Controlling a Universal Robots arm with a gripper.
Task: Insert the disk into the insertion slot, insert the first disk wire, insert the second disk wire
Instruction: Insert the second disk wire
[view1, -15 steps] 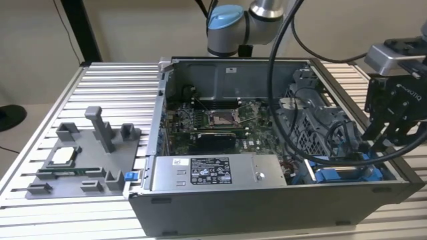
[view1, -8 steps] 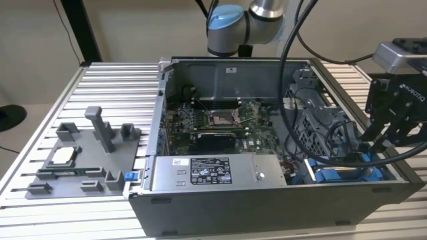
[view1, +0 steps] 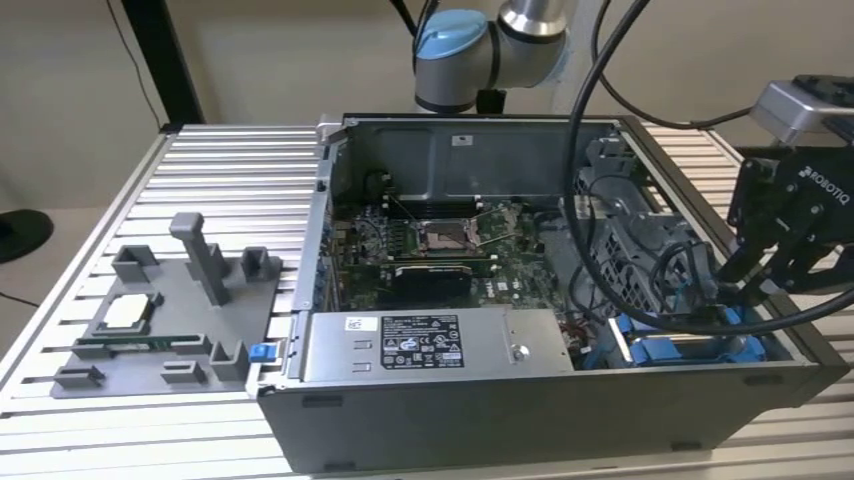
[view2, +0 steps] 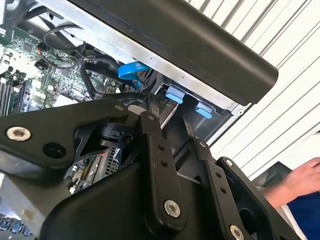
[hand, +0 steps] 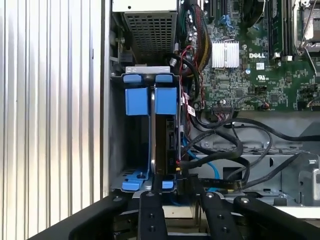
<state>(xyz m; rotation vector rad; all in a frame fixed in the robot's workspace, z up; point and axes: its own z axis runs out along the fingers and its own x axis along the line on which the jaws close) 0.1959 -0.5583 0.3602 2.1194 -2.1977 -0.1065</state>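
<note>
In the first wrist view the disk (hand: 168, 137) stands edge-on in its blue carrier (hand: 165, 100), seated inside the grey metal insertion slot (hand: 116, 150). Blue latch tabs (hand: 132, 78) top the bay. My black gripper (hand: 180, 194) hovers right at the disk's near end, where a black wire (hand: 225, 145) and a blue wire (hand: 210, 167) run up to it. In the second wrist view my gripper (view2: 169, 120) points at the bay's blue tabs (view2: 175, 95), with the blue wire (view2: 131, 70) beside it. In the exterior view my gripper (view1: 738, 298) reaches into the case's front corner at the exterior view's right, above the blue carrier (view1: 667, 350).
A grey power-supply box (view1: 420, 345) with a white sticker lies next to the bay, and the motherboard (view1: 427, 250) is behind it. A grey fixture tray (view1: 174, 310) sits at the exterior view's left. Thick arm cables (view1: 587, 150) hang over the case. A person's hand (view2: 300, 180) is near the table edge.
</note>
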